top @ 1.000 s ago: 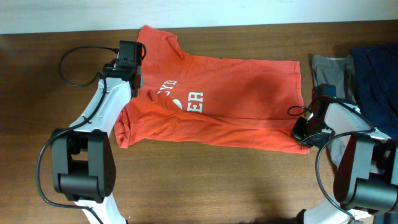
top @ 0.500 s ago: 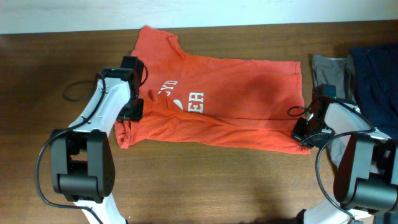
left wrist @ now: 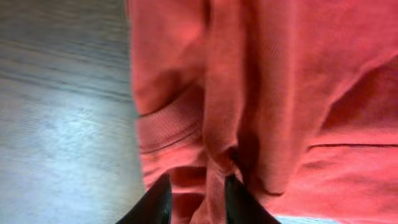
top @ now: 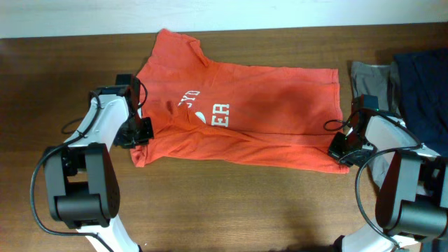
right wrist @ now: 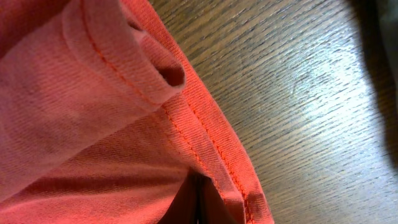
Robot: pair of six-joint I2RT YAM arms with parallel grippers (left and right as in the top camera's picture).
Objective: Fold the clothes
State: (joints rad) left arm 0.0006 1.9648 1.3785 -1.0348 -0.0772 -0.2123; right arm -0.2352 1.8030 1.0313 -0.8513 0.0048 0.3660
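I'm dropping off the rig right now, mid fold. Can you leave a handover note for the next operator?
Left claw: fingers straddle a bunched fold by the T-shirt sleeve; grip unconfirmed.
Right claw: apparently shut on the near right hem corner.
T-shirt: spread on the table, print up, partly covered by fabric.
Grey garment and dark blue garment: far right.
Done: both claws at the near edge; no finished fold visible.
Left: confirm the left grip, then fold.
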